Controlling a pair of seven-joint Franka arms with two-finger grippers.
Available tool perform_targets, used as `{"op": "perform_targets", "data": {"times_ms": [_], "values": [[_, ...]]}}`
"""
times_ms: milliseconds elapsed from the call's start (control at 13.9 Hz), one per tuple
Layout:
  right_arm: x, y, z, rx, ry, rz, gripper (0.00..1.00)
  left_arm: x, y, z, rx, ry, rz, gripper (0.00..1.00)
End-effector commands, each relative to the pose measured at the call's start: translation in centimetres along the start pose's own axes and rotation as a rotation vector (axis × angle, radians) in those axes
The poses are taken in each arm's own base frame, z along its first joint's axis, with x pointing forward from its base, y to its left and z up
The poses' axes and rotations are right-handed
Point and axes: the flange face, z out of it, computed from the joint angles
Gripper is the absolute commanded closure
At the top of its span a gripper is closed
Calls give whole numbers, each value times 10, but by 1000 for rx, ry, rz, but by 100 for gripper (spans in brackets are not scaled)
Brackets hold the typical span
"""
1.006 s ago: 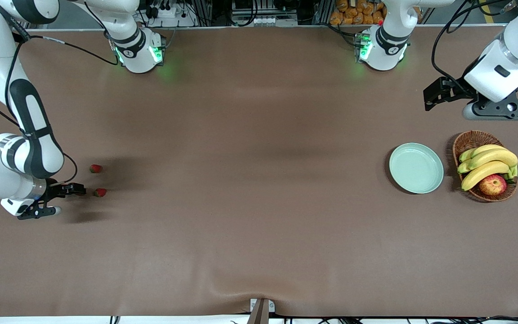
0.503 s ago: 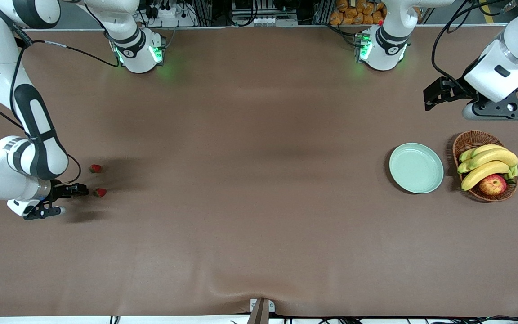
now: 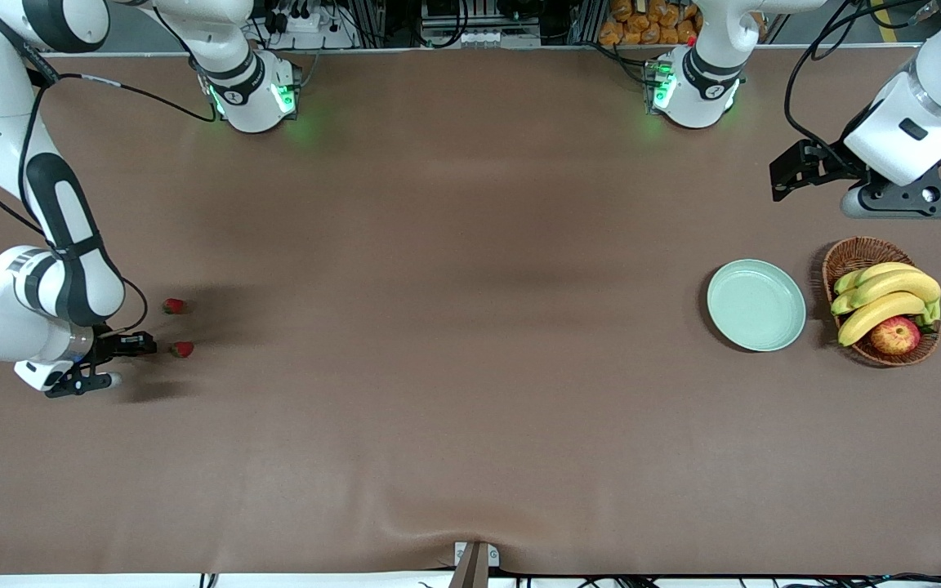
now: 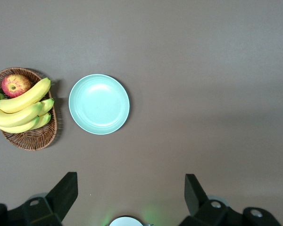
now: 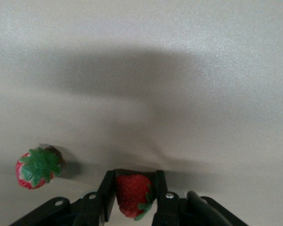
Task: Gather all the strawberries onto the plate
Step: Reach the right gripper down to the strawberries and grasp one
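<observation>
My right gripper [image 5: 134, 195] is closing on one strawberry [image 5: 132, 192], low at the table near the right arm's end; in the front view that berry is hidden by the hand. Two more strawberries lie on the table beside it, and one shows in the right wrist view [image 5: 35, 168]. The pale mint-green plate [image 3: 756, 305] sits bare near the left arm's end and also shows in the left wrist view [image 4: 99, 104]. My left gripper [image 4: 129, 193] waits open and empty, high above the table [image 3: 912, 198].
A brown wicker basket [image 3: 854, 255] with bananas [image 3: 887, 296] and a red-yellow apple [image 3: 895, 335] stands beside the plate, toward the left arm's end; it shows in the left wrist view too [image 4: 33, 140]. The brown table [image 3: 470, 327] stretches wide between the berries and the plate.
My right hand shifted slightly toward the two strawberries, then eased back a little. The loose strawberries, the plate and the left arm have not moved.
</observation>
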Motion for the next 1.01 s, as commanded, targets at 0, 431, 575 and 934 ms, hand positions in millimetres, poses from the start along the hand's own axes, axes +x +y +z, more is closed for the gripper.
{"op": "perform_targets", "data": {"times_ms": [0, 431, 575, 934], "values": [[3, -4, -12, 0, 24, -23, 90, -7, -3, -6, -22, -5, -14, 0], [20, -8, -74, 23, -23, -34, 92, -7, -2, -7, -35, -6, -8, 0], [19, -14, -97, 31, -36, -4, 92, -14, -2, -15, -34, 8, -8, 0], [19, -76, -151, 42, -84, 95, 92, -13, -3, -13, -34, 4, -17, 0]]}}
